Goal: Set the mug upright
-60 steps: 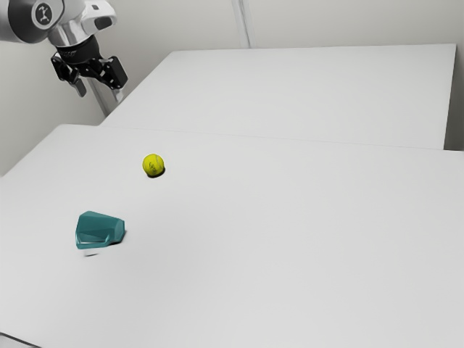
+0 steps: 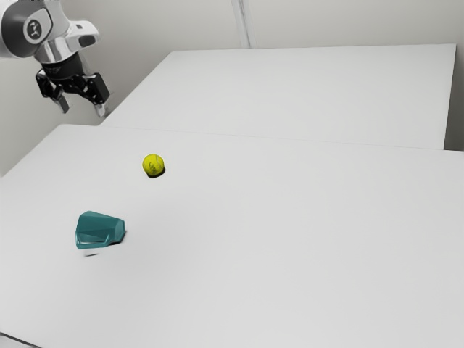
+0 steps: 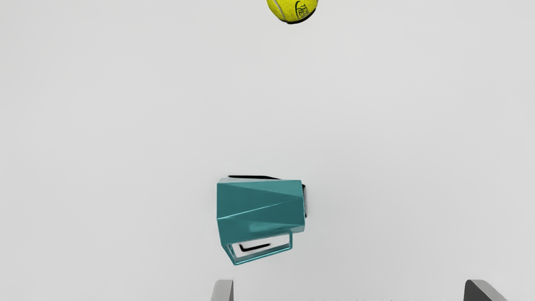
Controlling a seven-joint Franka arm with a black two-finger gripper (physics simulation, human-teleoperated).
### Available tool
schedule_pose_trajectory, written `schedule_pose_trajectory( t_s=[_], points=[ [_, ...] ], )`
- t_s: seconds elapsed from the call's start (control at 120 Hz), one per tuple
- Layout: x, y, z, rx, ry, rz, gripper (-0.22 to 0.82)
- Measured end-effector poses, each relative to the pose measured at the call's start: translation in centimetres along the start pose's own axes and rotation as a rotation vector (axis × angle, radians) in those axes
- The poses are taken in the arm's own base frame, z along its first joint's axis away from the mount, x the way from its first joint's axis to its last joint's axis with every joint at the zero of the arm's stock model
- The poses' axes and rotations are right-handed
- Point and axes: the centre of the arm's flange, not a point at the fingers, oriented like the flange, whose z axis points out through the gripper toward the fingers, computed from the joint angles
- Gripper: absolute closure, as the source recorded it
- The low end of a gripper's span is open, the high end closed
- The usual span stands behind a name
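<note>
Mug [image 2: 100, 230]: teal, faceted, lying on its side on the white counter [image 2: 290, 254], toward the exterior view's left; not upright. Its wider end faces the exterior view's left, its narrower end the exterior view's right. The wrist view gives the handle [image 3: 263, 256] in full: an angular loop along the side of the mug nearer the fingers [image 3: 223, 290], with the counter and a dark shadow line visible through its opening. In the exterior view the handle is hard to separate from the body. Whether the handle touches the counter cannot be determined. Gripper [image 2: 82, 109]: raised, at the exterior view's upper left, well apart from the mug; the exterior view adds the lower part of the white arm [image 2: 51, 29] above it. Fingers: wide apart, open space between them, both clear of the mug and its handle. Other items: one yellow tennis ball [image 2: 153, 164], resting on the counter near the mug, on the side away from the fingers and outside the space between mug and gripper. The wrist view cuts the ball off at its edge but shows its dark lettering and part of a pale seam; the exterior view shows it whole. Beyond the counter, the exterior view records a second white surface [image 2: 312, 94] and a plain wall [image 2: 348, 22].
</note>
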Motion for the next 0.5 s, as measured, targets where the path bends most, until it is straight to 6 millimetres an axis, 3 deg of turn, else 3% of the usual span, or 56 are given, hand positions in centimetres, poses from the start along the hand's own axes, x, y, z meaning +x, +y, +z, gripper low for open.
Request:
schedule_pose_trajectory(
  t_s=[0.208,0.5],
  points=[
    [-1.9,-8.8,7.0,-0.194,-0.145,-0.224,0.0],
    [-4.1,-17.3,19.0,-0.428,-0.359,-0.447,0.0]
  ],
)
